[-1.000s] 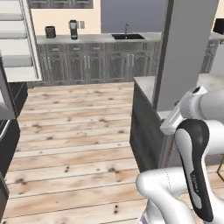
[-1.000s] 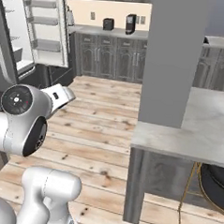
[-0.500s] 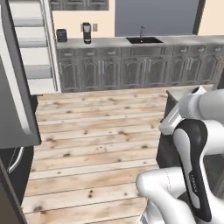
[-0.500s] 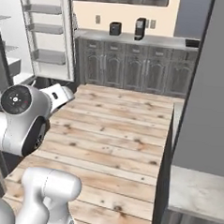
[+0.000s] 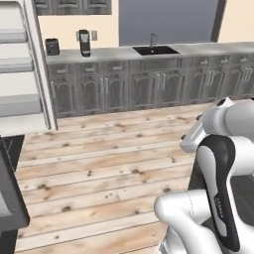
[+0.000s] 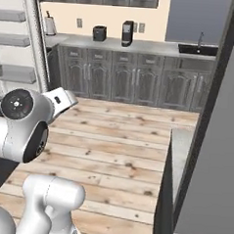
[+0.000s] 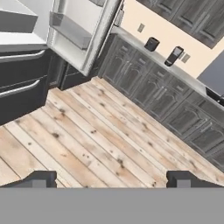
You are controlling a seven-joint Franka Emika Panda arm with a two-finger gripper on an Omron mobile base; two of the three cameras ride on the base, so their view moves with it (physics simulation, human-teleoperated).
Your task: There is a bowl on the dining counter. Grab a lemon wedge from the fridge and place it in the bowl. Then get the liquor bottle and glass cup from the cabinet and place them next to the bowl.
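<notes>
Base stands on the wood floor (image 5: 114, 163), mid-kitchen. We see our end effector (image 7: 111, 179) with its two tips spread wide apart and nothing between them; below it lies bare planking.

The fridge (image 7: 65, 35) is open. In the hand view it sits toward the upper left of the end effector, pale shelves exposed, two dark drawers beneath. In both base views its shelves stand at the left edge. We judge the coming move turns on this: the fridge lies left and ahead of the one arm, across open floor, so we must swing or drive that way.

We cannot make out the lemon wedge on any shelf from here; too far and too small.

Count on the grey back surface (image 5: 114, 52): one toaster (image 5: 51, 46), one coffee machine (image 5: 85, 42), one sink (image 5: 152, 49). One fridge.

First step, fetching the wedge, looks not yet done.
</notes>
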